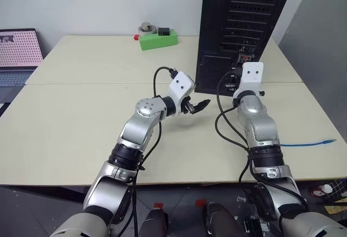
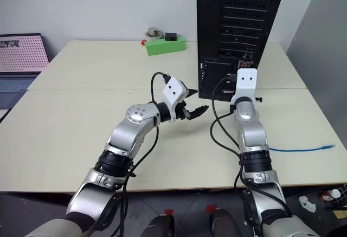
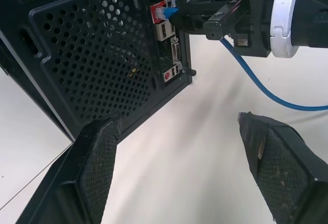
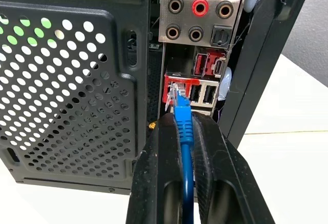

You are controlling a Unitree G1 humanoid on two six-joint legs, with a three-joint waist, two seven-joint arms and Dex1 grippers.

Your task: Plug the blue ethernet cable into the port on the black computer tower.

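Pinching the blue ethernet cable (image 4: 183,126), the right end effector (image 4: 184,131) holds its plug at the port (image 4: 177,88) on the black computer tower (image 1: 238,25) near the tabletop (image 1: 81,117) back edge; the left end effector (image 2: 194,109) gapes beside it over bare surface.

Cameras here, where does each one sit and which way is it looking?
Head eyes: look forward and down over both arms at the table and black computer tower.
Left wrist: looks along the open left hand at the tower's rear and right hand.
Right wrist: looks along the right hand, shut on the blue ethernet cable, at the port.
Both wrist views share the plug at the port.
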